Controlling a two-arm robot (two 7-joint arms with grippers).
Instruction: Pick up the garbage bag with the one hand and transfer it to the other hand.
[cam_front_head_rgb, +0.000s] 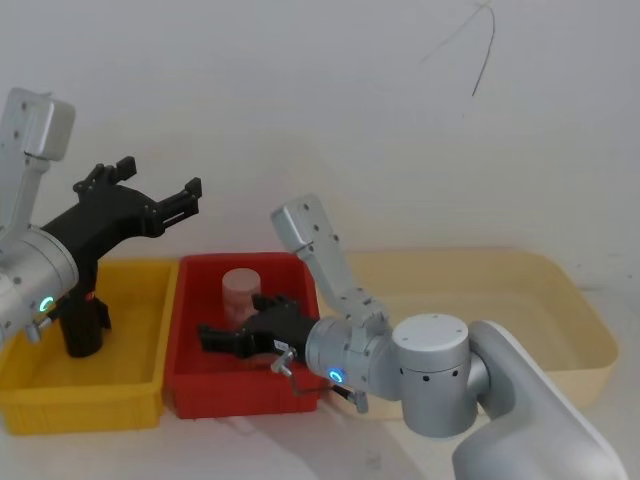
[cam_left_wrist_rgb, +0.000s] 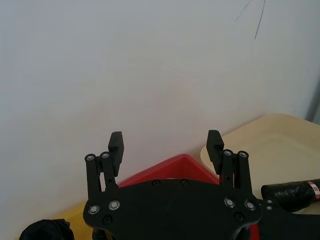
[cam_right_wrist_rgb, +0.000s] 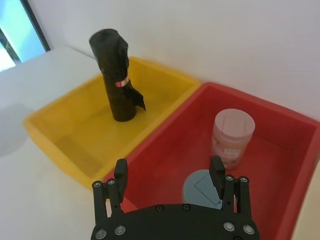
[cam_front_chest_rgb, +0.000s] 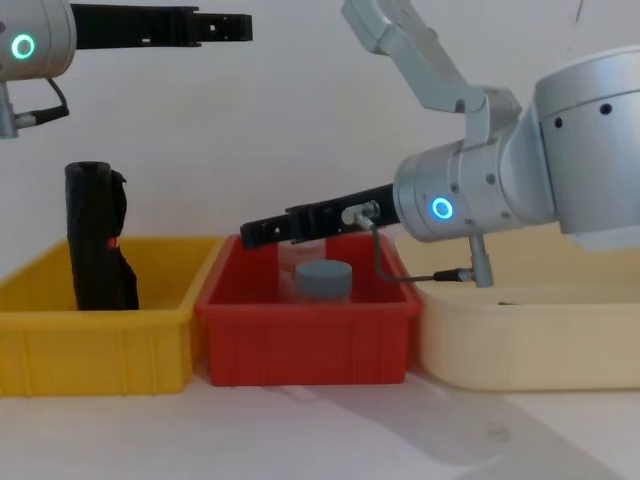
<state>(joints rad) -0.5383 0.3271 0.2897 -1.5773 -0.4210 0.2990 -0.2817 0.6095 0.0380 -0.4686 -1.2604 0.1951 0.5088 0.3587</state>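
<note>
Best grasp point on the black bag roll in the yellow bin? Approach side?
Probably the top half of the garbage bag, which stands upright and clears the yellow bin rim. Bring the open left gripper down from above, fingers straddling the roll near its red mark. A loose flap flares lower down, so grip above it. The right gripper hangs open over the red bin.
</note>
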